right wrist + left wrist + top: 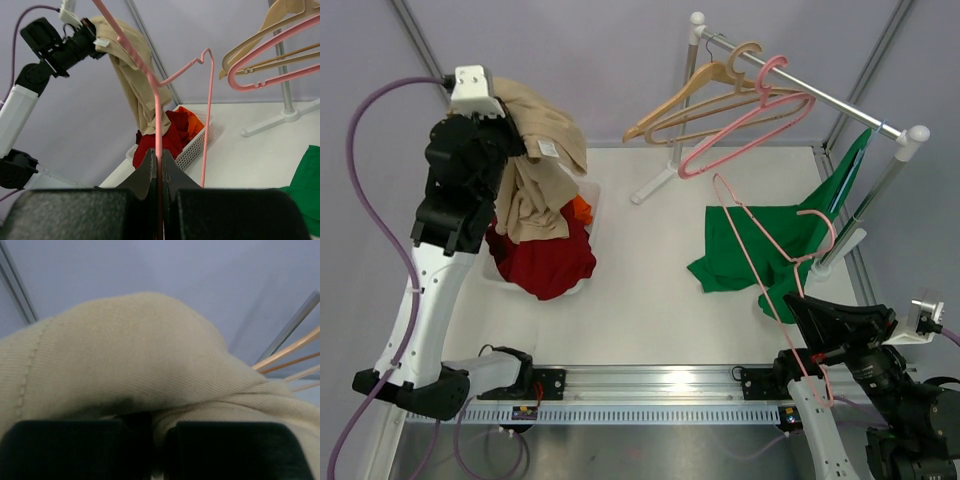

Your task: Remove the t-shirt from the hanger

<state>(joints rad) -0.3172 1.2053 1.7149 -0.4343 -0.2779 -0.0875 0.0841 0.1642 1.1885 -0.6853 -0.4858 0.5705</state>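
Both wrist views reveal grips: left claw, beige t-shirt; right claw, pink hanger.

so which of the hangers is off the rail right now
The thin pink wire hanger, clamped in the right gripper; the beige wooden hanger and the thick pink plastic hanger both hang on the metal rail.

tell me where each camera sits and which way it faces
Top external: fixed above and behind the robot, looking down on the white table; shows the left gripper and right gripper.
Left wrist: on the raised left arm, facing the purple wall; the beige cotton t-shirt fills it above its own dark fingers.
Right wrist: looks past its own fingers up the thin pink wire hanger towards the left arm.
Shared: top external and right wrist both show the white mesh basket of red clothes.
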